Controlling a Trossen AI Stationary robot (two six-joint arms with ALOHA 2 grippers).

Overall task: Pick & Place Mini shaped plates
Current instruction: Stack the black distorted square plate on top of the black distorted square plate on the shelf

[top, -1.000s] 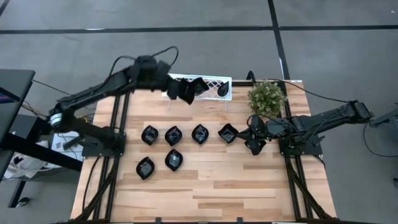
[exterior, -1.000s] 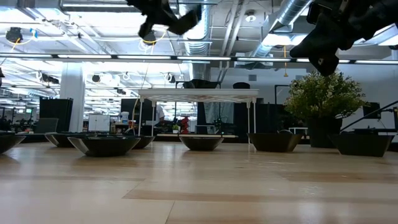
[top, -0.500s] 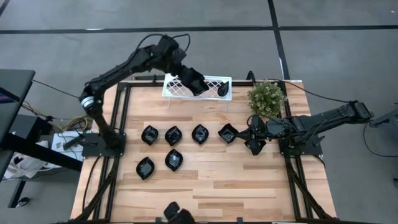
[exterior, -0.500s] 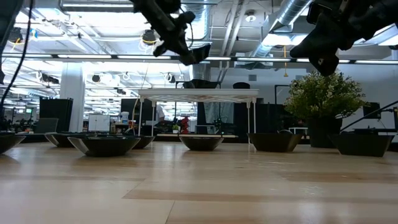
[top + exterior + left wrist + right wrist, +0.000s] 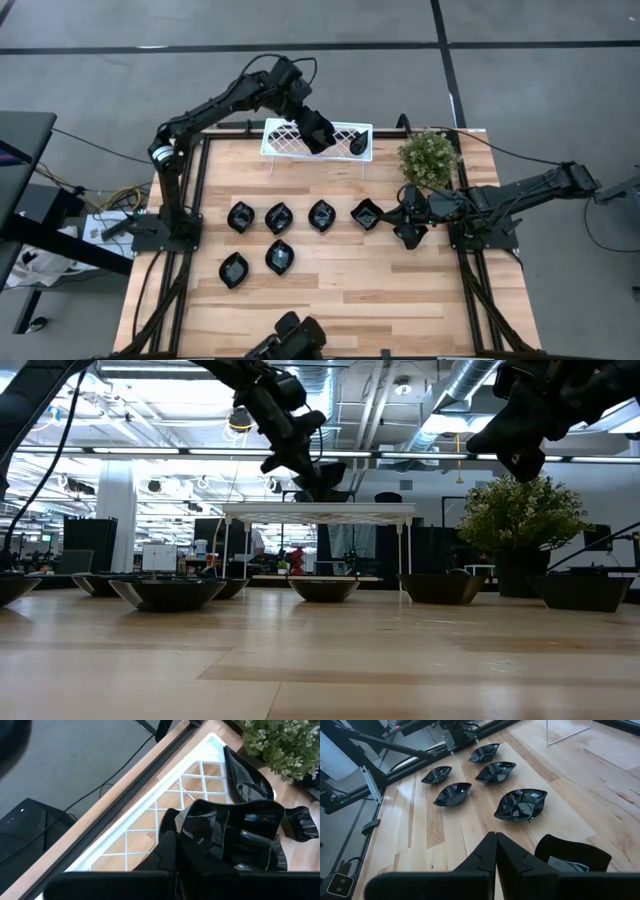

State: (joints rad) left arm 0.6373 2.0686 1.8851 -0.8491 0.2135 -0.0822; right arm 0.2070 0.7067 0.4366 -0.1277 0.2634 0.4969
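- Fingers of the left gripper (image 5: 318, 131) are clamped on one black plate (image 5: 322, 135) above the white lattice rack (image 5: 345, 131) at the far edge of the worktop (image 5: 360, 290) in the high view. A second dark plate (image 5: 357, 146) stands in the rack near its right end. Six more plates (image 5: 278, 217) lie flat on the pale wood planks, four in a row and two nearer the front. Right gripper (image 5: 408, 236) hangs with its fingers pressed together just right of the row's last plate, near the green plant (image 5: 429, 158). Grey floor with dark lines surrounds the worktop.
- Low view: the left gripper (image 5: 322, 473) holds its plate just above the rack's top (image 5: 320, 510), which stands on thin legs. Shallow plates (image 5: 166, 593) sit on the glossy wood. The right gripper (image 5: 520, 458) hangs high beside the plant (image 5: 520, 515). Behind is a large room with ceiling ducts, strip lights and desks.
- Left wrist view: the held plate (image 5: 240, 837) is gripped at its edge over the rack's lattice (image 5: 165, 815); another plate (image 5: 245, 782) stands on edge in the rack.
- Right wrist view: the closed fingers (image 5: 492, 852) point over the planks towards five plates (image 5: 520, 804); one more plate (image 5: 572, 854) lies just beside them.
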